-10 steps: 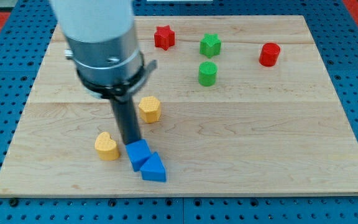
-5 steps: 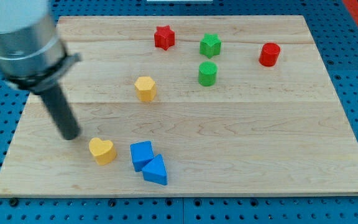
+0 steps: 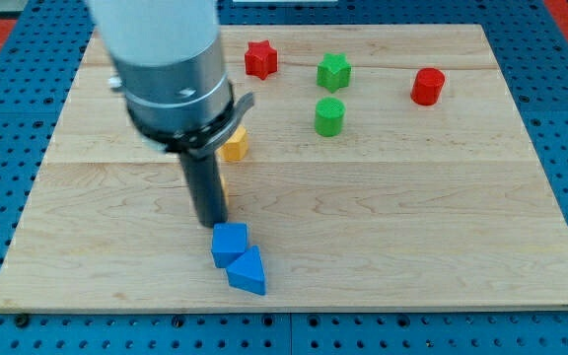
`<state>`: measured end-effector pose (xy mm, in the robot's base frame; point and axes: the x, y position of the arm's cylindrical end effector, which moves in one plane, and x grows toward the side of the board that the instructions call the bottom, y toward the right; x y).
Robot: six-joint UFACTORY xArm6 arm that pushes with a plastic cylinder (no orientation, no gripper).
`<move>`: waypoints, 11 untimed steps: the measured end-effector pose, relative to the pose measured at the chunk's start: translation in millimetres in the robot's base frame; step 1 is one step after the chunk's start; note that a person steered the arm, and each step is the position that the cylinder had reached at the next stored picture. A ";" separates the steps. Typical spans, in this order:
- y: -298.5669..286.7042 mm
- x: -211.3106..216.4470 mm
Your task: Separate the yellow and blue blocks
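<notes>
My tip (image 3: 212, 221) rests on the board just above the blue cube (image 3: 230, 244), close to it or touching its top edge. A blue triangular block (image 3: 248, 272) lies against the cube's lower right. A yellow hexagonal block (image 3: 234, 147) is partly hidden behind the arm's grey body, above the tip. The yellow heart block seen earlier shows only an edge just right of the arm's dark tip; the arm hides the rest.
A red star (image 3: 259, 58), a green star-like block (image 3: 333, 71), a green cylinder (image 3: 329, 116) and a red cylinder (image 3: 427, 86) sit near the top of the wooden board (image 3: 412, 227). Blue pegboard surrounds the board.
The arm swung from the left side back to the middle, and the tip now stands above the blue cube. The yellow heart is gone from its place left of the blue blocks.
</notes>
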<state>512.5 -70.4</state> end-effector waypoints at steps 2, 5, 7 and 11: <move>14.5 -17.0; 3.3 -71.6; 37.4 -43.7; -42.6 -16.5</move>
